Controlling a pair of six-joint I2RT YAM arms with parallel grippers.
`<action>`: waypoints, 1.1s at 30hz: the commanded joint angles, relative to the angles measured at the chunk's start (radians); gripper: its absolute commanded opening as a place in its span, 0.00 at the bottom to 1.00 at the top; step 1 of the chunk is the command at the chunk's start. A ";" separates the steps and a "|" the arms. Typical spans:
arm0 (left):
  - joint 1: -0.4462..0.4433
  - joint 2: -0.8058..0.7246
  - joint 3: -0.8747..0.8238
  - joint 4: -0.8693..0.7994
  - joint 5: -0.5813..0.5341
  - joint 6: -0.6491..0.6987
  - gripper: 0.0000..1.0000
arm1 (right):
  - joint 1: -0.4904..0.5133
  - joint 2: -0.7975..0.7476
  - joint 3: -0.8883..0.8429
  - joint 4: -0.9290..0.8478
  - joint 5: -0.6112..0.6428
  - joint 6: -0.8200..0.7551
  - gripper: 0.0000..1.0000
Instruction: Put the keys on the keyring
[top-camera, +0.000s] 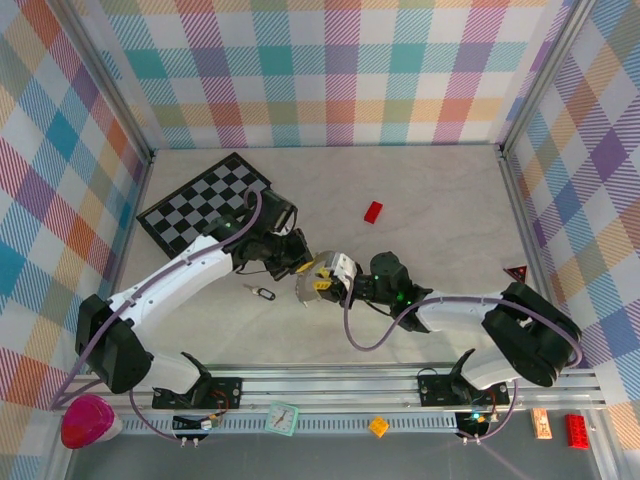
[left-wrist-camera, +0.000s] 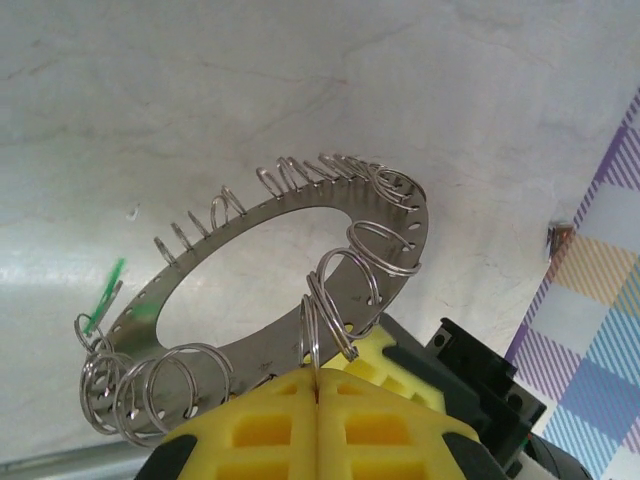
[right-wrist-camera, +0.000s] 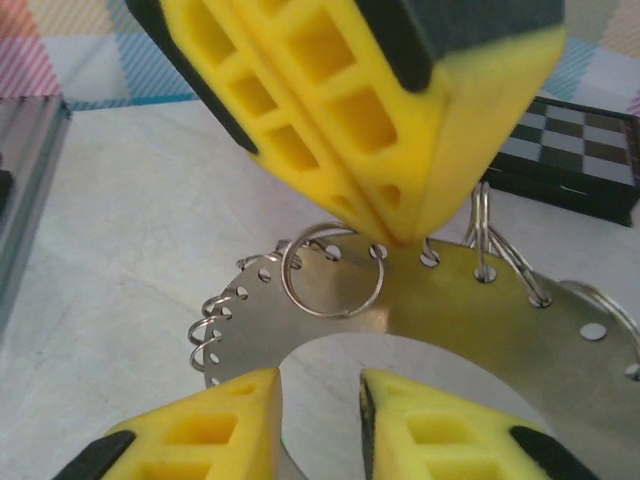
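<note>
No legible word, brand or number anywhere. Small red triangular tag (top-camera: 515, 272) at the table's (top-camera: 440, 330) right edge: markings too small to read. Teal clock-like piece (top-camera: 283, 418) on the front rail (top-camera: 330, 422): face too tiny to make out digits.

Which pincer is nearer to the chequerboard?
Left. The left pincer is a little right of the chequerboard; the right pincer lies farther right, beyond the left one.

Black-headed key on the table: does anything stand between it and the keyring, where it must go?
Nothing visible does. In the top view, the key lies on bare table just left of the keyring, which the left end effector holds by its edge.
</note>
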 joint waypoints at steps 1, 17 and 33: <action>-0.010 -0.003 0.049 -0.062 0.031 -0.108 0.00 | 0.007 -0.038 -0.011 -0.009 -0.073 -0.029 0.23; -0.014 0.008 0.012 -0.080 0.108 -0.301 0.00 | 0.019 0.001 -0.007 0.092 0.043 -0.043 0.22; -0.029 0.000 -0.001 -0.121 0.091 -0.355 0.00 | 0.046 0.031 -0.012 0.064 0.093 -0.116 0.32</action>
